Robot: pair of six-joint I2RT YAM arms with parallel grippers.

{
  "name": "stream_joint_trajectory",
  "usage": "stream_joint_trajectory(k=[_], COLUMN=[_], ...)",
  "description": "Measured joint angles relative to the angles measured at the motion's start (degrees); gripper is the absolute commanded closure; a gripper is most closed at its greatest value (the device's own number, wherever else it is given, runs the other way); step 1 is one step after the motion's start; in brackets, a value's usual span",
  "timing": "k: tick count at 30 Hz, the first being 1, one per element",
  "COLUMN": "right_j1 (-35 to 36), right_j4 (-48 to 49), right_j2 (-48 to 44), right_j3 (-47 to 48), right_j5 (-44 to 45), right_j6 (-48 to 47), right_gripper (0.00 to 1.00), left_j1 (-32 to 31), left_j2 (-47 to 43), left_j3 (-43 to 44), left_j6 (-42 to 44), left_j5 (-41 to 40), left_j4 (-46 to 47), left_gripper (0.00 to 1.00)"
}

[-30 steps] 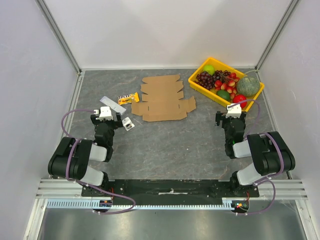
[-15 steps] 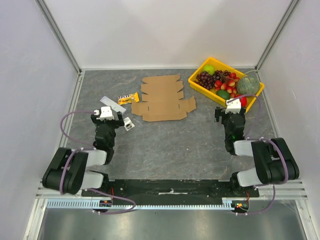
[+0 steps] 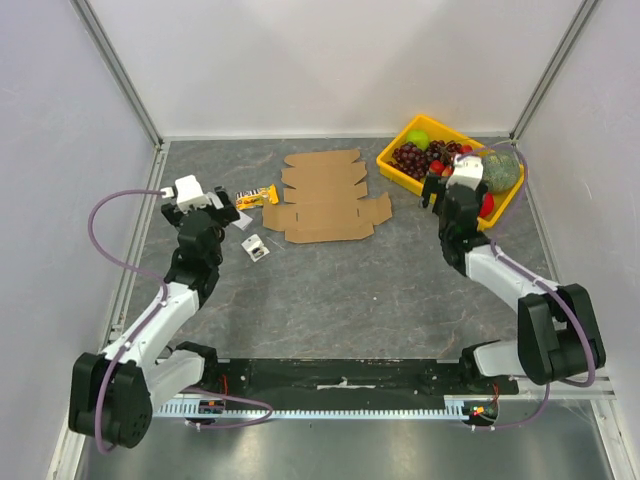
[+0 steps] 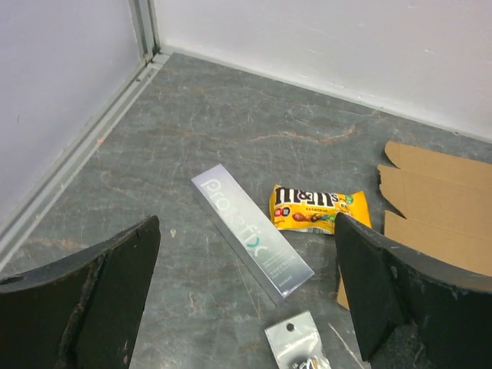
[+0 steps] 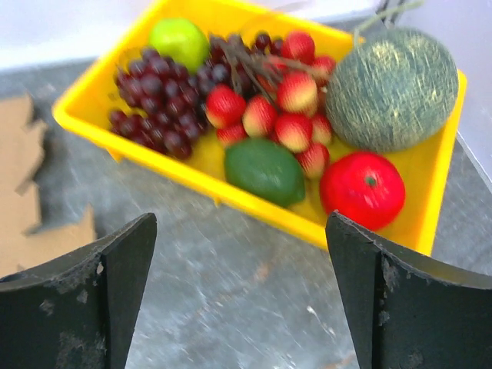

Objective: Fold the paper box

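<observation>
The paper box [image 3: 325, 197] is a flat brown creased cardboard sheet with flaps, lying on the grey table at the back middle. Its left edge shows in the left wrist view [image 4: 438, 207], and a corner shows in the right wrist view [image 5: 27, 192]. My left gripper [image 3: 212, 205] is open and empty, raised to the left of the sheet. My right gripper [image 3: 442, 188] is open and empty, raised to the right of the sheet, by the yellow tray. Neither touches the box.
A yellow tray [image 3: 400, 165] of fruit stands at the back right, seen close in the right wrist view [image 5: 254, 206]. Left of the sheet lie a candy packet [image 4: 317, 209], a long silver box [image 4: 250, 238] and a small clear bag [image 4: 296, 342].
Both arms have stretched forward from their folded pose. The left gripper moved straight up, the right gripper moved up toward the yellow tray. The cardboard sheet has not moved.
</observation>
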Motion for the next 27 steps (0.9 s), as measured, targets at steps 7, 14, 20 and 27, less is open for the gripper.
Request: stream_joint_trajectory(k=[7, 14, 20, 27], right_j1=[-1.79, -2.86, -0.79, -0.09], right_j4=[-11.56, -15.98, -14.58, -9.18], right_j2=[4.50, 9.66, 9.09, 9.46], right_j3=[12.87, 11.32, 9.20, 1.95], right_j5=[-7.37, -23.54, -26.86, -29.42], right_j6=[9.29, 16.85, 21.20, 29.03], right_gripper=[0.02, 0.02, 0.02, 0.02], left_j1=[0.00, 0.00, 0.00, 0.00], left_j2=[-7.52, -11.04, -11.08, -10.51], left_j3=[1.60, 1.62, 1.62, 3.08], left_j6=[-9.99, -13.99, -16.39, -16.57], left_j5=[-0.81, 0.20, 0.24, 6.16], left_j4=[-12.52, -20.09, -24.63, -26.71], left_gripper=[0.00, 0.00, 0.00, 0.05])
